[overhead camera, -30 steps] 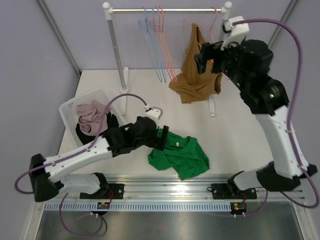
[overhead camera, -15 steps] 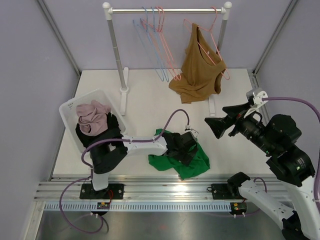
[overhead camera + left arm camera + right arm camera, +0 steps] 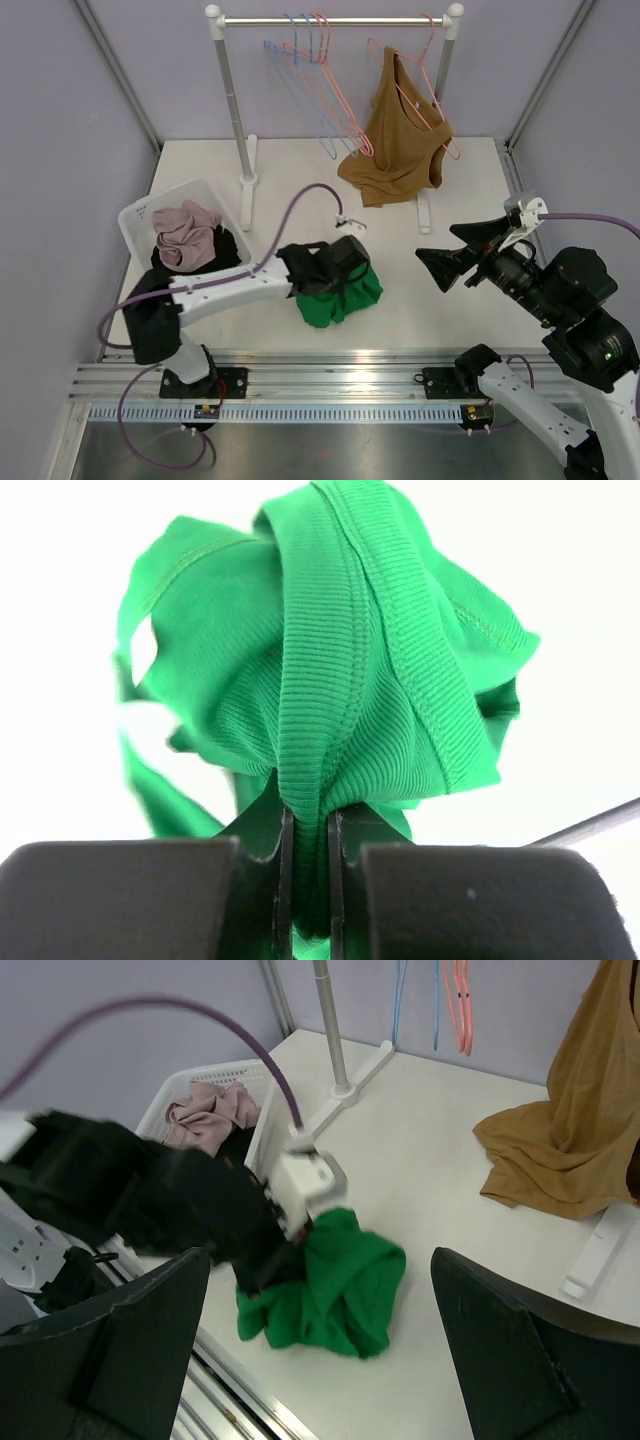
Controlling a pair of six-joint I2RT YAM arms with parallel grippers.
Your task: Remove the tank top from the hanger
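The brown tank top (image 3: 395, 140) hangs on a pink hanger (image 3: 428, 50) at the right end of the rail, its hem bunched on the table; it also shows in the right wrist view (image 3: 575, 1150). My left gripper (image 3: 345, 265) is shut on a fold of a green garment (image 3: 340, 295), bunched up on the table's front middle. In the left wrist view the jaws (image 3: 308, 815) pinch ribbed green cloth (image 3: 340, 670). My right gripper (image 3: 440, 265) hovers open at the right, far below the hanger, pointing left at the green garment (image 3: 335, 1280).
A white basket (image 3: 140, 215) with pink and black clothes stands at the left. The rack's left post (image 3: 230, 100) rises behind it. Several empty blue and pink hangers (image 3: 310, 80) hang on the rail. The rack's right foot (image 3: 425, 215) lies below the tank top.
My right arm has dropped away from the hanger to the right side of the table. My left gripper reached over the green garment, shut on it and gathered it into a bunch.
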